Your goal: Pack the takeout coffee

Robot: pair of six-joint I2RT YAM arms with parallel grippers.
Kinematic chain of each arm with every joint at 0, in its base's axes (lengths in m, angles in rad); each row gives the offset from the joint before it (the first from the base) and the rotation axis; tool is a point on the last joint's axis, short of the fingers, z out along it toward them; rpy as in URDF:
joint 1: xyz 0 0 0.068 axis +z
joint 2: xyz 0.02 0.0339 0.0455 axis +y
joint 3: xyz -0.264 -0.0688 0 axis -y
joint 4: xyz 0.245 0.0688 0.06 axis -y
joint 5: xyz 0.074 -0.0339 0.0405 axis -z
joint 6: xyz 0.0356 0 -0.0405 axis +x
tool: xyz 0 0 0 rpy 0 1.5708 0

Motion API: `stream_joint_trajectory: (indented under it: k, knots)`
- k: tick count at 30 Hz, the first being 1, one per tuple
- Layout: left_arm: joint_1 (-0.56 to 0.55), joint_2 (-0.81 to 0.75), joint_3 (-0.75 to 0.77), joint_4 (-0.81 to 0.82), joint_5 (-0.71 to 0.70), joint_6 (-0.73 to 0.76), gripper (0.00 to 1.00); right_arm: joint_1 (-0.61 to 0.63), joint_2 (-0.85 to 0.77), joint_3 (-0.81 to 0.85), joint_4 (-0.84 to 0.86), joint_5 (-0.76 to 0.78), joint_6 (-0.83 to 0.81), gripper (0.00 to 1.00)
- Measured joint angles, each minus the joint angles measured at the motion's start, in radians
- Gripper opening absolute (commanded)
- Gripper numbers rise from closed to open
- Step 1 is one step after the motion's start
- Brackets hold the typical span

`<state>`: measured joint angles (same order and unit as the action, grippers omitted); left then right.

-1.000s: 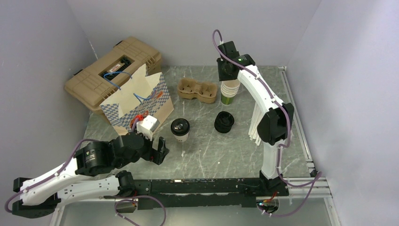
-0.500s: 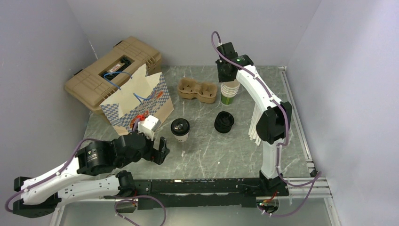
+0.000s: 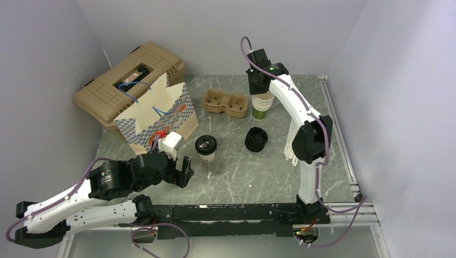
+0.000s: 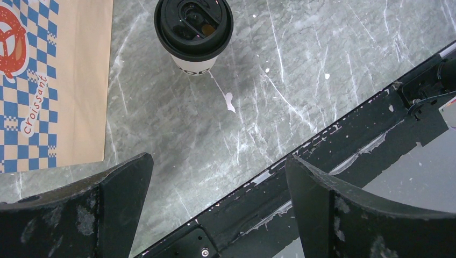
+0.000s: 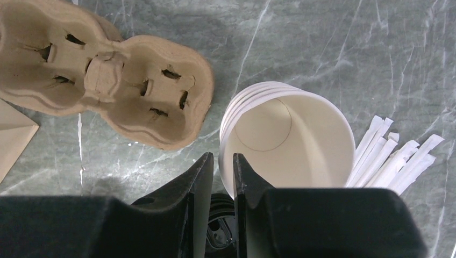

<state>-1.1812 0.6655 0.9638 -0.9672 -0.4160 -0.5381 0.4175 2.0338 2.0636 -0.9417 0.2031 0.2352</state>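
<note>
Here's the coffee (image 3: 206,148), standing upright on the bench (image 3: 242,172), black lid on, right in the middle of the action. From the left wrist view the coffee (image 4: 193,32) sits on bare marble, just beside the checked bag (image 4: 32,80), with a small gap between them.

The left claw (image 3: 185,172) hangs well above the bench on the near side of the cup, apart from it. Its fingers (image 4: 107,204) are spread wide and there's nothing between them but bench. Wide open gap, and the cup lies straight ahead of it.

Over at the far side, the right claw (image 3: 257,83) hovers above the cup stack (image 3: 262,105). In the right wrist view its fingers (image 5: 196,183) are drawn almost together, just a thin slit between them. The rim of the cup stack (image 5: 290,140) comes right up to that slit; whether it is touched, I can't tell.

The cardboard carrier (image 5: 107,91) lies just left of the stack, both wells bare. Wrapped straws (image 5: 387,156) fan out on the other side.

The bag (image 3: 156,115) stands open-mouthed behind and left of the coffee, with a tan toolbox (image 3: 129,75) behind it. A stack of lids (image 3: 256,139) sits to the right of the coffee, well apart from it.
</note>
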Motion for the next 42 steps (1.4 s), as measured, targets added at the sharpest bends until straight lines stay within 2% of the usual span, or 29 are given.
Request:
stream_joint_trajectory:
  k: [15, 23, 42]
  knots:
    - [0.0, 0.0, 0.0, 0.0, 0.0, 0.0, 0.99, 0.0, 0.008, 0.0, 0.0, 0.0, 0.0, 0.16]
    - [0.0, 0.0, 0.0, 0.0, 0.0, 0.0, 1.0, 0.0, 0.014, 0.0, 0.0, 0.001, -0.005, 0.0]
    - [0.0, 0.008, 0.0, 0.0, 0.0, 0.003, 1.0, 0.0, 0.01, 0.006, -0.01, 0.097, -0.007, 0.0]
